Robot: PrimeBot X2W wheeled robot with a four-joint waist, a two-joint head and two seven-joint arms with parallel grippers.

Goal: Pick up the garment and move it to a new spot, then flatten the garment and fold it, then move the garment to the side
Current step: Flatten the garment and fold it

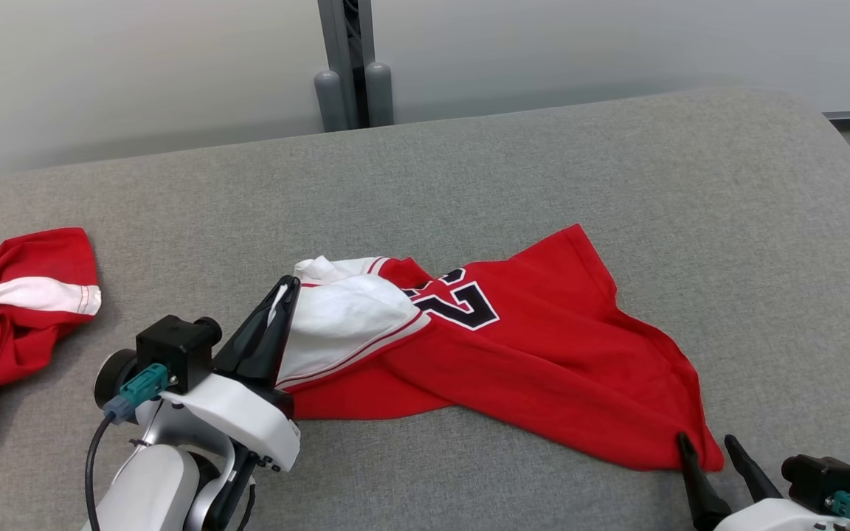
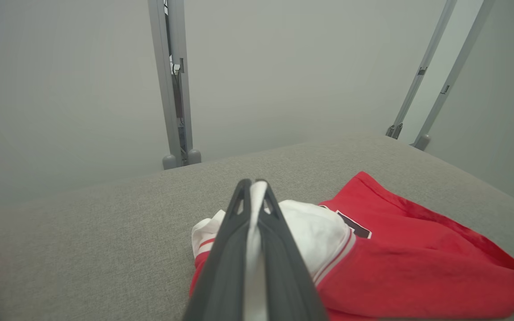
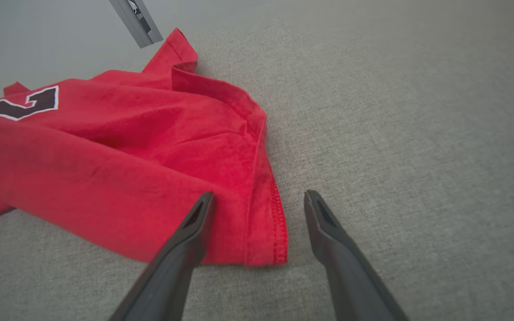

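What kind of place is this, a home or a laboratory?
Likely a lab or test room, not a home: a grey padded surface, plain pale walls and a bare metal post behind it.

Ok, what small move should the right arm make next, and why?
Probably close the right jaws. They stand open astride the red jersey's hem corner, while the left jaws are shut on its white part. With both ends gripped, the jersey could likely be lifted and moved.
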